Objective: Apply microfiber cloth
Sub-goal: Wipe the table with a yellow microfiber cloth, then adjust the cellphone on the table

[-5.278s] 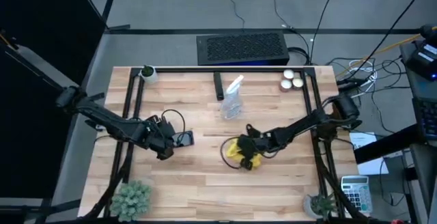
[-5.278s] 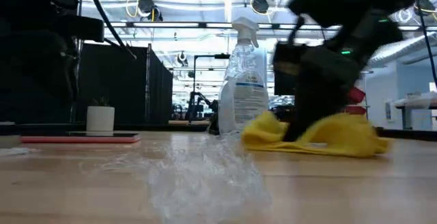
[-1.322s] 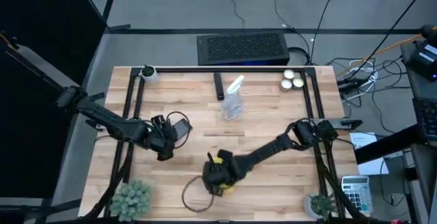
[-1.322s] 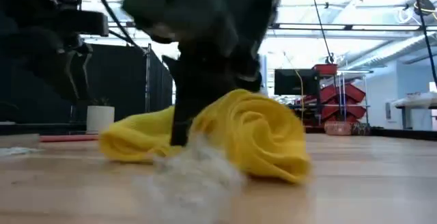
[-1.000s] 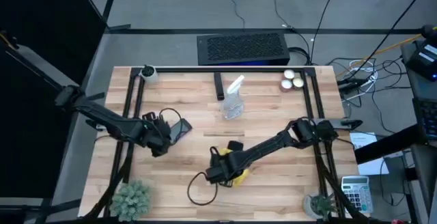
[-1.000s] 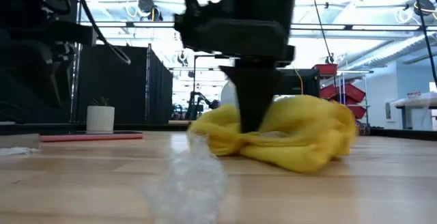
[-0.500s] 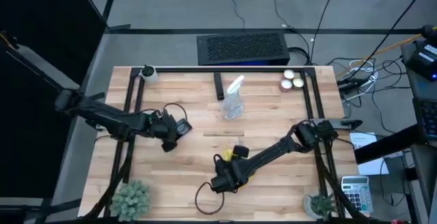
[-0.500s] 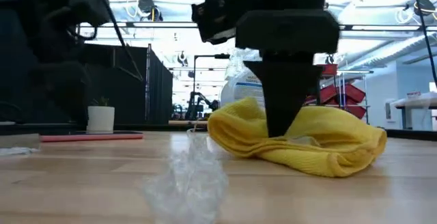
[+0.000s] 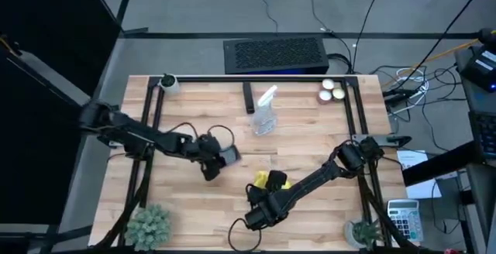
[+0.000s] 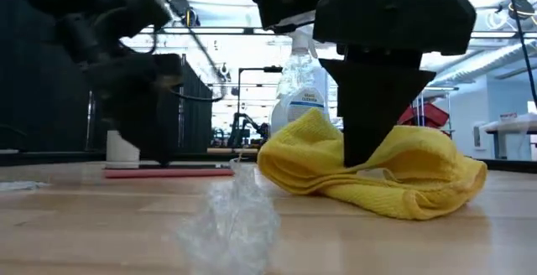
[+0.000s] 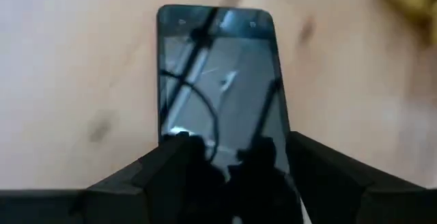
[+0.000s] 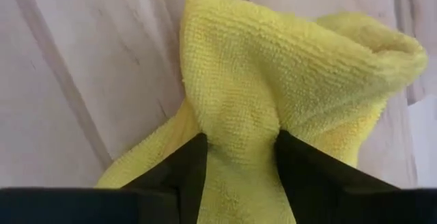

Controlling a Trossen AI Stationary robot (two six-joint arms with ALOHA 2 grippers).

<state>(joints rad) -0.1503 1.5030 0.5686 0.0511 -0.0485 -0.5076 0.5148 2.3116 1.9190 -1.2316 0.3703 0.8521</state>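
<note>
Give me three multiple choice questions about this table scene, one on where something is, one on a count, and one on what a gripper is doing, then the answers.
1. Where does the spray bottle stand?
A. Toward the table's far edge, near the middle
B. At the near left corner
C. Beside the right arm's base

2. How many small round white items lie near the far right corner?
A. One
B. Three
C. Five

3. What is the right gripper doing?
A. Hanging open above bare wood
B. Pinching the microfiber cloth
C. Gripping the phone

Answers: 1 A, the high view shows it there. 2 B, three sit clustered. 3 B, the right wrist view shows yellow fabric squeezed between its fingers.
</note>
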